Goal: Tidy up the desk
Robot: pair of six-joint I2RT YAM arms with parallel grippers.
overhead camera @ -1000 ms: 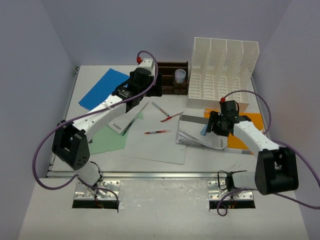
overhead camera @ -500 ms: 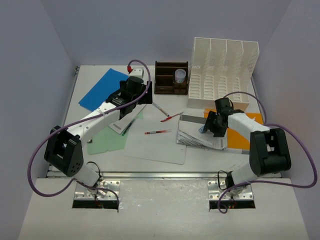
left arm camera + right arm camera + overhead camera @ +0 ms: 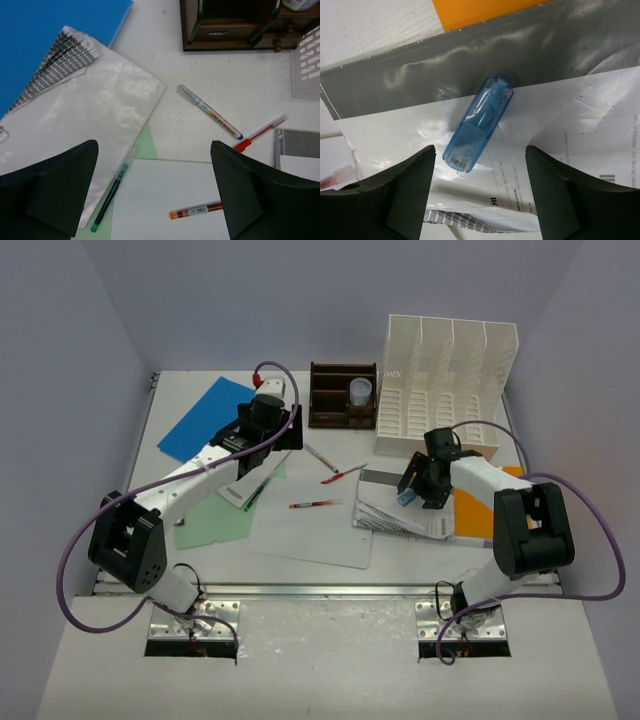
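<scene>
Right now both grippers are spread wide with nothing held. The right gripper point(image 3: 480, 150) hangs over a blue translucent plastic tube point(image 3: 479, 122), 1 finger on either side of it and neither touching it as far as I can see. The left gripper point(image 3: 154, 150) hovers above the pen clutter, fingers apart.

The desk point(image 3: 420, 560) is the white tabletop under everything, and it is far from tidy. Loose sheets, 4 pens and folders lie across its middle. The wooden pen organizer point(image 3: 343, 397) and the white file rack point(image 3: 450, 380) stand along its far edge.

I judge the tube to be light, rigid and smooth, so it may squirt out of a careless pinch. It lies diagonally on a glossy plastic-wrapped booklet point(image 3: 560, 125), half over the booklet's gray band point(image 3: 520, 55), just below an orange folder point(image 3: 480, 10). That slick wrap means the tube could skate or roll if I nudge 1 end. I would take it across the middle of its barrel, with the fingers turned square to its long axis.

On the left side, the marker pen point(image 3: 210, 111), the red pen point(image 3: 260, 134), the orange pen point(image 3: 196, 210) and the green pen point(image 3: 112, 192) look thin, light and low against the surface. Each wants a pinch at mid-length, pressed close to the tabletop.
</scene>
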